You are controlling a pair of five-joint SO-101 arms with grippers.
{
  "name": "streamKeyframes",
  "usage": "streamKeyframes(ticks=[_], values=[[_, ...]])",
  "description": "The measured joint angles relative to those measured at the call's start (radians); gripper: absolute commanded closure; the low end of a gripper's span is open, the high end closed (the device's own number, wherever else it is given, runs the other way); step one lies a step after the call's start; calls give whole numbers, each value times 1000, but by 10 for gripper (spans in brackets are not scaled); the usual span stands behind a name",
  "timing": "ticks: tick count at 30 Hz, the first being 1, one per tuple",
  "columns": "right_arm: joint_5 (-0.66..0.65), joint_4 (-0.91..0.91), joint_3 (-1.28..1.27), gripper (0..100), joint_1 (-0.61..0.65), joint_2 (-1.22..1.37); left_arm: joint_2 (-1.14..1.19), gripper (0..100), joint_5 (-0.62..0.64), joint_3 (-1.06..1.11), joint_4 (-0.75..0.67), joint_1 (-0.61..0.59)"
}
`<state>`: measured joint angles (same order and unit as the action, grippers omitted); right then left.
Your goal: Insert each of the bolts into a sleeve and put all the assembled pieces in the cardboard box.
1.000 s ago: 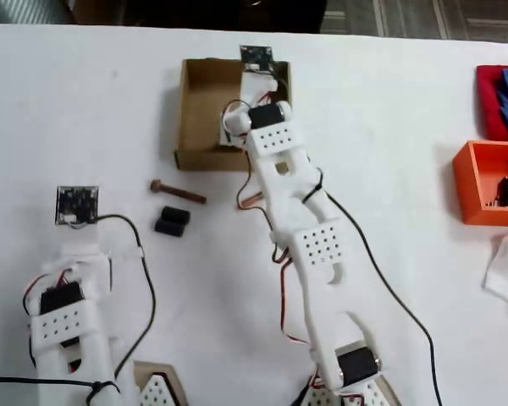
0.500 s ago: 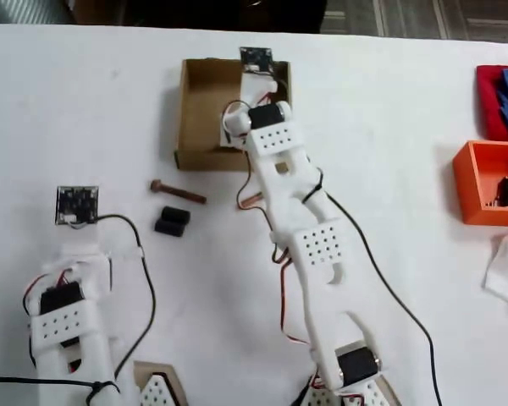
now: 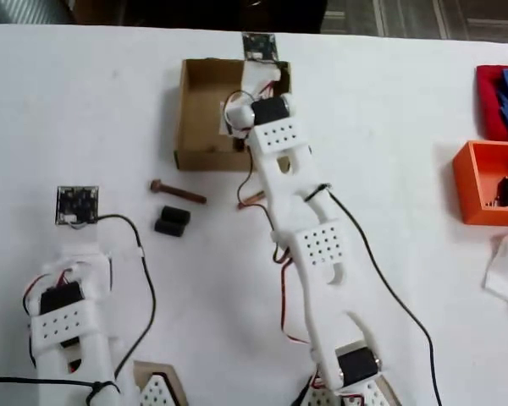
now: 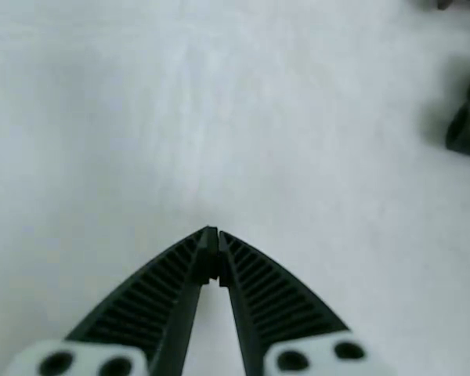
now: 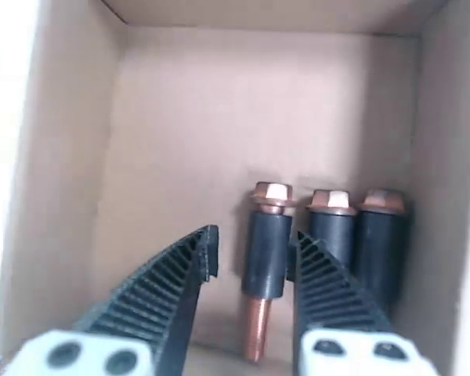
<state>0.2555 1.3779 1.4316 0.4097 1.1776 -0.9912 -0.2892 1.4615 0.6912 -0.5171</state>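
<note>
**Item 1, R arm:** stretched over the cardboard box. Right gripper is inside it, jaws spread wide and pinching nothing.

**Item 2, box contents:** 3 assembled pieces lie side by side on the box floor, bolt heads toward the far wall. One piece lies between the spread jaws, w/ its copper shank poking out of the sleeve. One finger is just beside it; contact can't be told.

**Item 3, L arm:** at the near table edge. Left gripper hangs over bare table, tips pressed together, empty.

**Item 4, loose stock:** 2 bolts on the table near the box's front wall. Dark sleeves sit just beside one.

**Item 5, misc:** orange bin well apart, at the right edge.

**Chg vs 0.5 s ago:** R wrist has moved a little deeper over the box, toward the far wall. Bolts, sleeves and L arm same as before.
</note>
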Motion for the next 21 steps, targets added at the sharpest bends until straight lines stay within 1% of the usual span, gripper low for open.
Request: streamKeyframes(ticks=[2,4,7,10,11,13,17,19,21], values=[[-14,64,58,872,3,-11,0,968,0,0,0,0],[-58,138,117,872,12,-28,0,969,0,0,0,0],[-147,247,184,872,48,-48,0,969,0,0,0,0],[-238,350,193,872,97,-71,0,969,0,0,0,0],[-273,359,193,872,114,-78,0,969,0,0,0,0],[-331,367,178,872,146,-100,0,969,0,0,0,0],[-361,368,97,872,187,-192,0,969,0,0,-23,-17],[-364,368,17,872,216,-259,0,969,12,0,-44,-68],[-364,368,-100,872,245,-341,0,966,66,0,-84,-141]])
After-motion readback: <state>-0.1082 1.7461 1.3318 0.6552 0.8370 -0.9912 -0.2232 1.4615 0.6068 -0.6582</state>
